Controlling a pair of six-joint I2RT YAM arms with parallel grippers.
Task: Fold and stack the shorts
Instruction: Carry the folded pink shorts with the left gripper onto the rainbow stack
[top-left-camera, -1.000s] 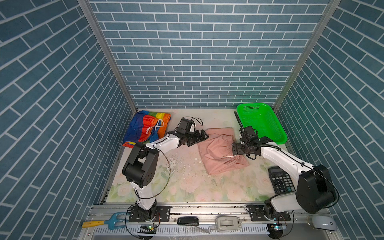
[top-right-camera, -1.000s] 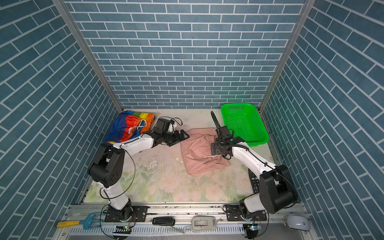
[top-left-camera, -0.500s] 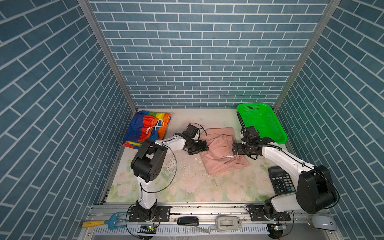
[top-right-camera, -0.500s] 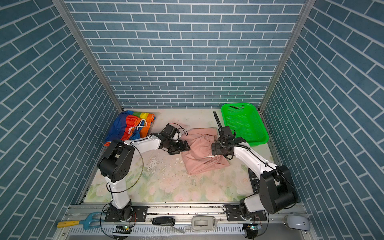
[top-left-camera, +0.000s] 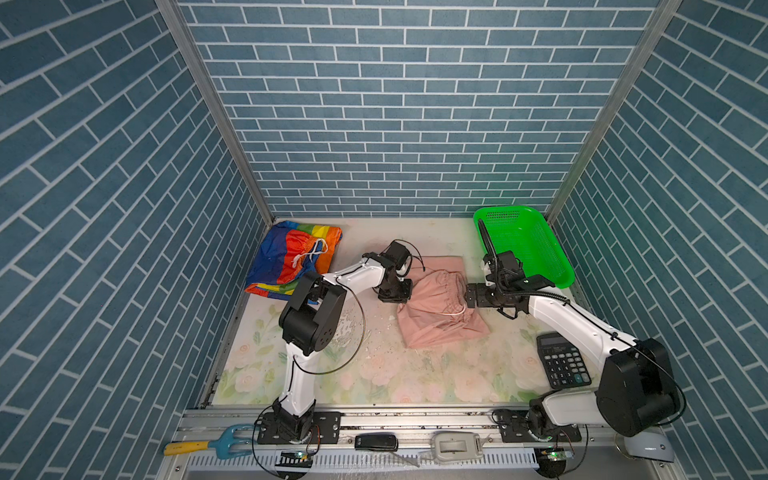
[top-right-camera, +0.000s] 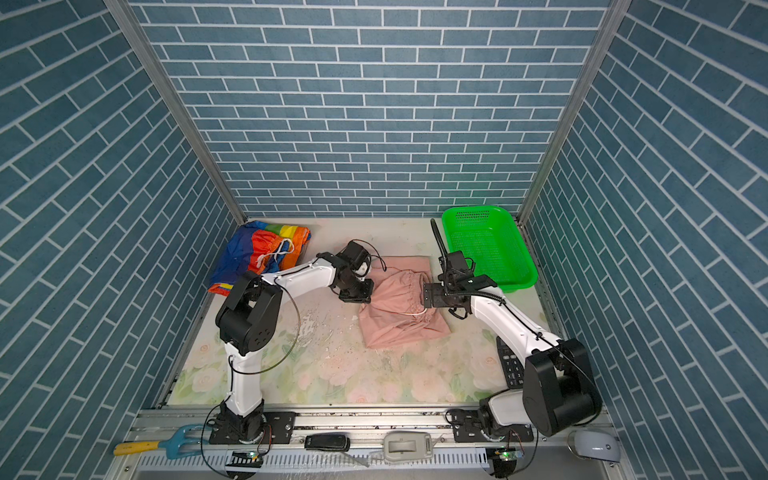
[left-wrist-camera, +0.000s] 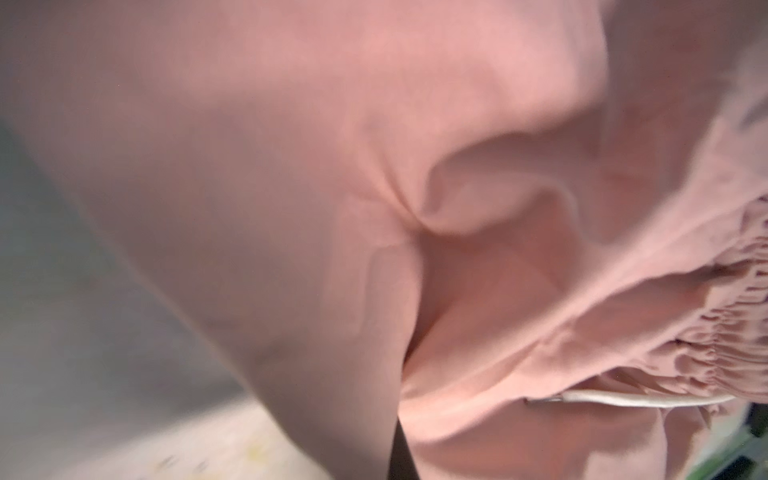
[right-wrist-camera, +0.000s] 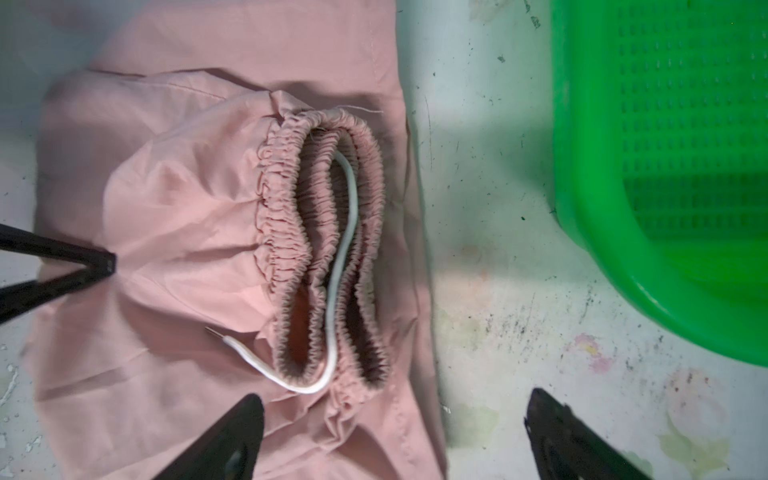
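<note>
Near the middle of the bench (top-left-camera: 374, 374), a little toward one o'clock, we see the pink shorts (top-left-camera: 436, 309) lying loosely bunched. Their gathered waistband (right-wrist-camera: 324, 249) is turned toward three o'clock, and a white drawstring (right-wrist-camera: 340, 266) loops out of it. At the heap's nine o'clock edge our left tool (top-left-camera: 405, 293) is closed tight on a fold of the pink cloth. The right wrist view shows its fingertips (right-wrist-camera: 104, 259) pinched together on the fabric. At three o'clock our right tool (top-left-camera: 471, 297) stands wide open and holds nothing, with one finger over the cloth by the waistband and the other over bare bench. The rainbow-striped shorts (top-left-camera: 291, 259) lie folded at ten o'clock, well apart from the pink pair. The green basket (top-left-camera: 523, 245) sits at two o'clock, and a calculator (top-left-camera: 562, 359) at four.
</note>
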